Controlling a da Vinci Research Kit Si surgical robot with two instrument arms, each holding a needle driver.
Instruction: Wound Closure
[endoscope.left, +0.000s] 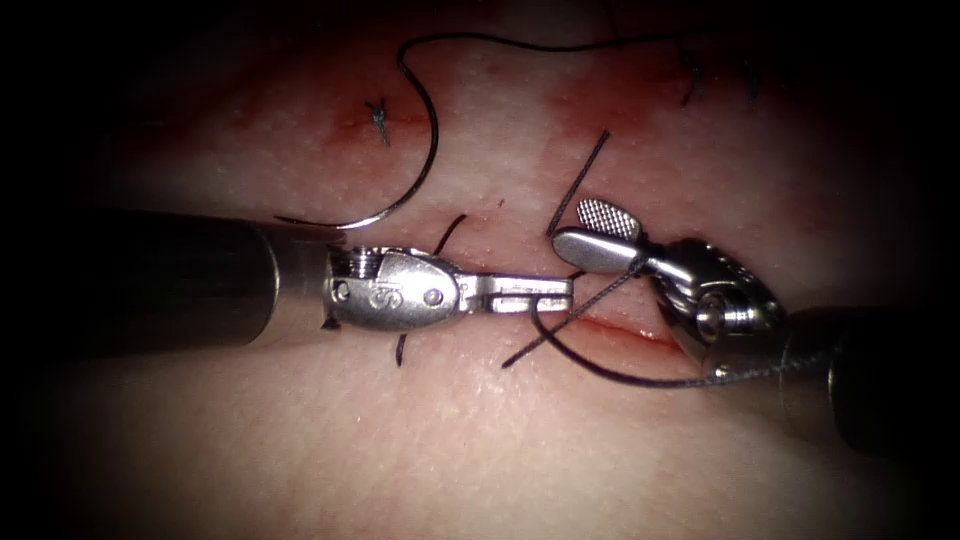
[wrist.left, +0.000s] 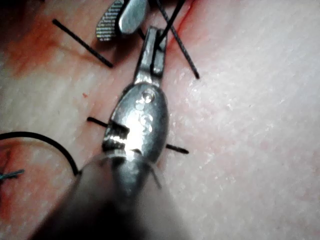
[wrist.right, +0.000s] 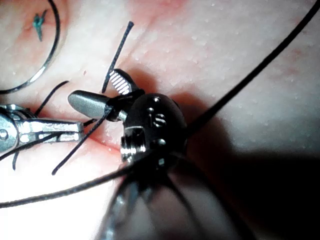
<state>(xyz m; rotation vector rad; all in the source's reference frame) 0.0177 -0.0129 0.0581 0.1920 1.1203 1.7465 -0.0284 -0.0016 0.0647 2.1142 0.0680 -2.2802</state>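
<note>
Over the pink tissue's red cut, left steel jaws pinch black thread; right tool gapes empty; curved needle lies free, close beside the left tool.

Setting, as I see it from my console: surgical training bench. Evidence: pale tissue with a cut and red fluid; curved needle; black thread; two steel wristed tools.

Both tools polished shiny metal; right tool inner jaw face cross-hatched, rough. Left tool shaft dark, matt. Needle thin glossy metal. Thread dark, braided-looking. Tissue pale, moist, finely pebbled sheen.
</note>
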